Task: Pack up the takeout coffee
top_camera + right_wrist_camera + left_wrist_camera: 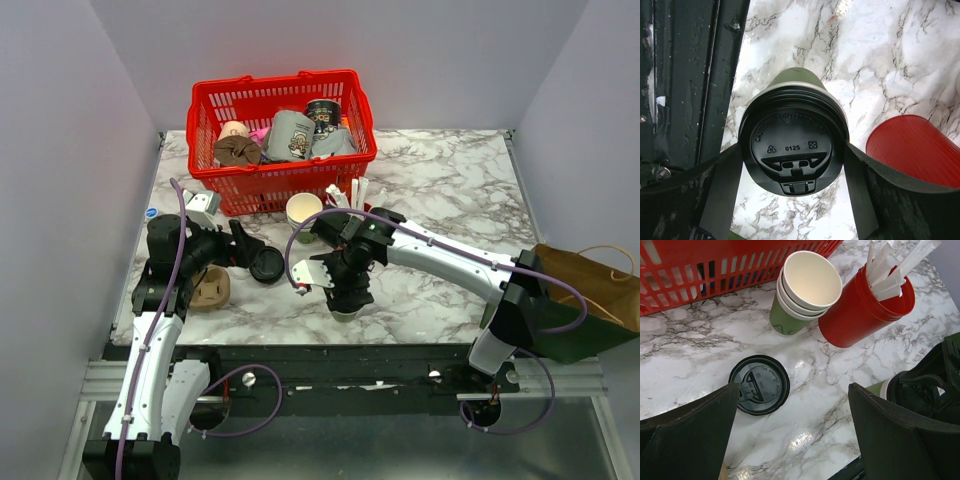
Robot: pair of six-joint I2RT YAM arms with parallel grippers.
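The takeout coffee (790,135), an olive-green paper cup with a black lid, stands on the marble table near the front edge. It also shows in the top view (346,313) and at the right edge of the left wrist view (879,388). My right gripper (792,162) has its fingers pressed against both sides of the cup just under the lid; in the top view the right gripper (345,288) is directly over the cup. My left gripper (792,397) is open and empty, high over the table, left of the cup and next to a loose black lid (759,385).
A stack of lidless green cups (802,290) and a red cup of white sticks (860,310) stand behind the cup. A red basket (360,100) with items is at the back. A brown paper bag (590,285) lies at the right edge. A tan object (211,288) lies by the left arm.
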